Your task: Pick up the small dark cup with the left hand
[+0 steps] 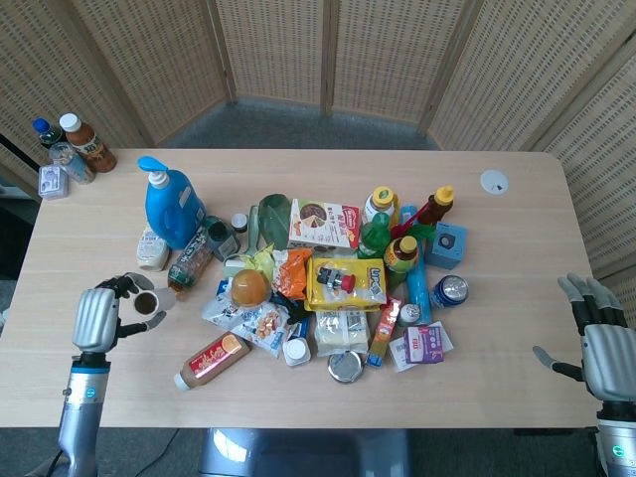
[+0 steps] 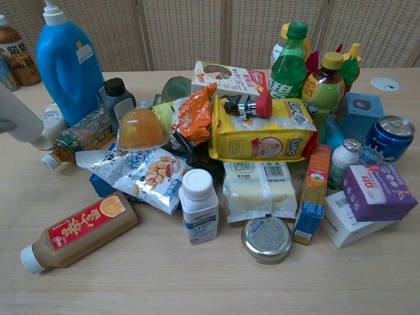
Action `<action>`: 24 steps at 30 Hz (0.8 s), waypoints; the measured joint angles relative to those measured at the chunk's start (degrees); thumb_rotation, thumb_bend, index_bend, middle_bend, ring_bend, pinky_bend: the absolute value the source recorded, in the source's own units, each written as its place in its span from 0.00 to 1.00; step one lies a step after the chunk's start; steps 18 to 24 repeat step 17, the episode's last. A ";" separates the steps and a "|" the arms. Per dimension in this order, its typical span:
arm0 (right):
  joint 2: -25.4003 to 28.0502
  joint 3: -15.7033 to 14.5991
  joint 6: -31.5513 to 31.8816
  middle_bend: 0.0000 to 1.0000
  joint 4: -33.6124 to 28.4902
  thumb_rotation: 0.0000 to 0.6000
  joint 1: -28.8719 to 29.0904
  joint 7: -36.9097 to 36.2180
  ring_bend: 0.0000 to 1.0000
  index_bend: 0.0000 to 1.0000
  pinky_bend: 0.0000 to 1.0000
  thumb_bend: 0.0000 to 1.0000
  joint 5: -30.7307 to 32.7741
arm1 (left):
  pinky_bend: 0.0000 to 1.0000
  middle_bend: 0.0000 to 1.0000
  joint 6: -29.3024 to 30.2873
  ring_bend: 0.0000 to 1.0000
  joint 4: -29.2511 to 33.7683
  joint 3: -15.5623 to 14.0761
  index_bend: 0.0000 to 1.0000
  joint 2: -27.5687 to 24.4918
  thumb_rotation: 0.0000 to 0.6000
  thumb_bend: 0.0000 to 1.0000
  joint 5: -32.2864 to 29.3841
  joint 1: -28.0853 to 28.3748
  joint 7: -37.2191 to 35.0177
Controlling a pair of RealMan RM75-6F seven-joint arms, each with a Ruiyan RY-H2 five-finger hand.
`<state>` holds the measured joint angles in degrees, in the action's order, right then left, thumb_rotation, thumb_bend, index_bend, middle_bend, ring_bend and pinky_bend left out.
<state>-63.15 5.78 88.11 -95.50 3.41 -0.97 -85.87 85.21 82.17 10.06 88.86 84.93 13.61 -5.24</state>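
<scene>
My left hand (image 1: pixel 99 316) holds the small cup (image 1: pixel 146 302), white outside and dark inside, lifted off the table at the left of the pile. In the chest view only the cup's pale side (image 2: pixel 20 119) shows at the left edge, tilted; all but a fingertip of the hand is out of that frame. My right hand (image 1: pixel 600 338) hangs open at the table's right edge, holding nothing.
A dense pile fills the table's middle: blue detergent jug (image 1: pixel 171 206), brown drink bottle (image 1: pixel 211 360) lying flat, snack bags (image 2: pixel 146 172), yellow bag (image 2: pixel 261 136), white pill bottle (image 2: pixel 199 206), tin lid (image 2: pixel 266 239), blue can (image 2: pixel 386 138). Bottles (image 1: pixel 78 141) stand at the far left corner.
</scene>
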 measured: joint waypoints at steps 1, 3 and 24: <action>-0.01 0.00 0.00 0.00 -0.02 1.00 0.00 0.05 0.00 0.00 0.00 0.00 -0.01 | 0.55 0.56 0.40 0.53 1.49 0.34 0.75 -1.03 1.00 0.10 0.18 0.00 0.53; 0.00 0.00 0.02 0.00 -0.07 1.00 0.01 0.08 0.00 0.00 0.00 0.00 -0.04 | 0.55 0.55 1.34 0.53 5.04 1.15 0.75 -3.42 1.00 0.10 0.66 0.03 1.99; 0.17 0.00 0.26 0.00 -0.19 1.00 -0.07 -0.14 0.00 0.00 0.00 0.00 -0.25 | 0.55 0.55 4.84 0.53 21.53 5.44 0.74 -14.28 1.00 0.09 2.21 0.69 12.10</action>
